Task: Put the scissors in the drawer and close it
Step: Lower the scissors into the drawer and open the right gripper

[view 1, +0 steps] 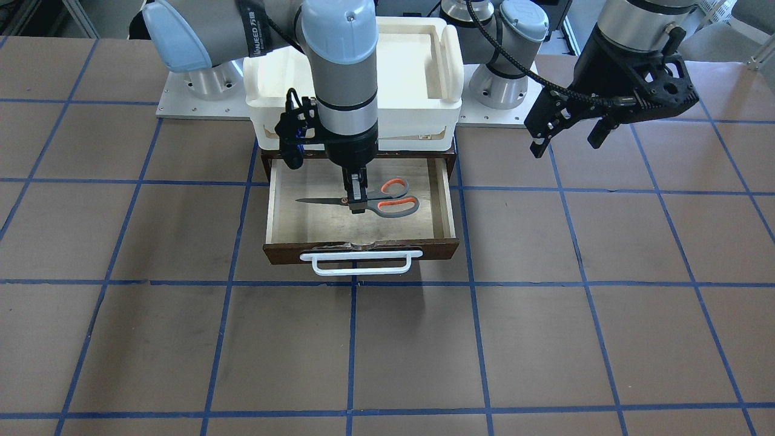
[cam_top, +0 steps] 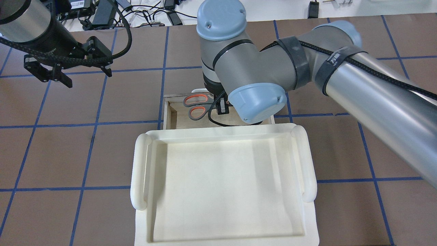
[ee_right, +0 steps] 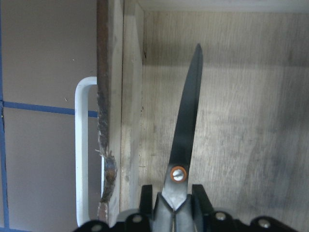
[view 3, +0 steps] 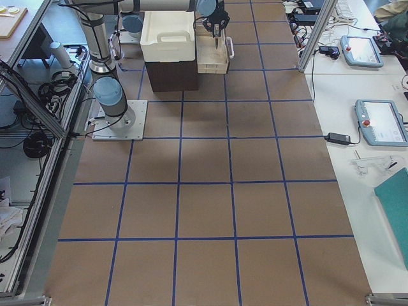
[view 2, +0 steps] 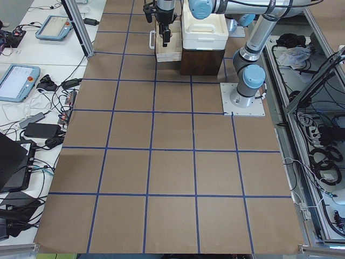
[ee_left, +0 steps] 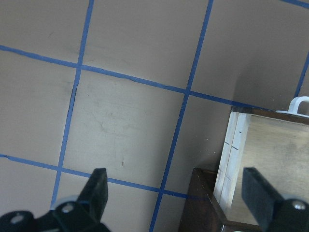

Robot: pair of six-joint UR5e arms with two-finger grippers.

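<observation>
The drawer (view 1: pixel 315 225) stands pulled open, with a dark brown front and a white bar handle (view 1: pixel 363 262). The scissors (view 1: pixel 396 206) are held up above it, blades toward the view's left, orange-lined loops to the right. My right gripper (view 1: pixel 357 197) points straight down above the drawer and is shut on the scissors at the pivot. In the right wrist view the fingers (ee_right: pixel 200 195) clamp both sides of the scissors (ee_right: pixel 188 121) over the plywood floor. My left gripper (view 1: pixel 566 146) hangs open and empty above the table, beside the drawer (ee_left: pixel 270 159), and also shows in the overhead view (cam_top: pixel 85 77).
A white foam-like tray (cam_top: pixel 222 177) sits on top of the dark cabinet (view 2: pixel 202 62) that holds the drawer. The arm bases (view 1: pixel 502 85) stand behind it. Blue tape lines grid the brown table. Laptops and pendants lie on side tables.
</observation>
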